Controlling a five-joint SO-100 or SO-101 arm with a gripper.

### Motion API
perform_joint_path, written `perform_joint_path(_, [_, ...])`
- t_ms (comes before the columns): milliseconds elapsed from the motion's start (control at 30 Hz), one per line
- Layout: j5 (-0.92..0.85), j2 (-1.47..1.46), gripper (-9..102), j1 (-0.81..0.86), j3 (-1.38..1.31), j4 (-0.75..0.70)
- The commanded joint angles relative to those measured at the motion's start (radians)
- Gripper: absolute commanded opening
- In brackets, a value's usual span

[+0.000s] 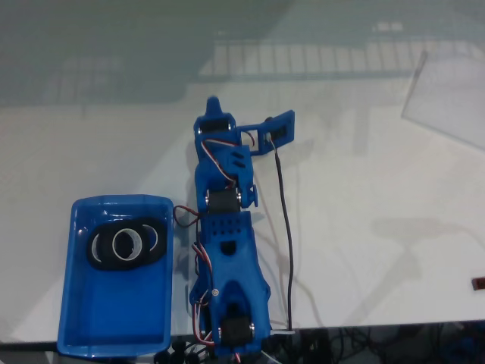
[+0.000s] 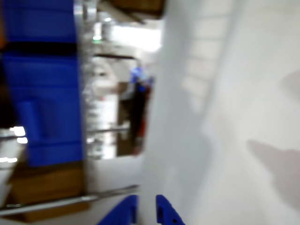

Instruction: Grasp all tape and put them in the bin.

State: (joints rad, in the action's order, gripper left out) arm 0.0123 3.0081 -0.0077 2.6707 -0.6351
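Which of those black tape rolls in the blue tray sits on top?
The middle roll in the fixed view: its white core shows as a full ring, while the rolls on either side peek out partly covered in the tray.

white table point(image 1: 364, 197) with window-light grid reflections, clear sheet point(image 1: 451, 95) at far right, blurred room beyond table edge

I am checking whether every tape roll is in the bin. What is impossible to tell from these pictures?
- Fixed view: the tape rolls overlap in the bin, so their number is unclear.
- Fixed view: the arm's base is cut off by the bottom edge.
- Wrist view: motion blur smears the background; the pincers are cropped below their tips.
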Motion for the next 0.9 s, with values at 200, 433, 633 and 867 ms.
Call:
perform_joint_path(200, [-0.032, 0.118, 0, 0.089, 0.172, -0.034])
perform_joint_path(433, [-0.064, 0.19, 0, 0.094, 0.25, -0.092])
perform_joint_path(633, [-0.086, 0.255, 0, 0.098, 0.301, -0.167])
perform_joint_path(867, [-0.089, 0.316, 0, 0.103, 0.341, -0.229])
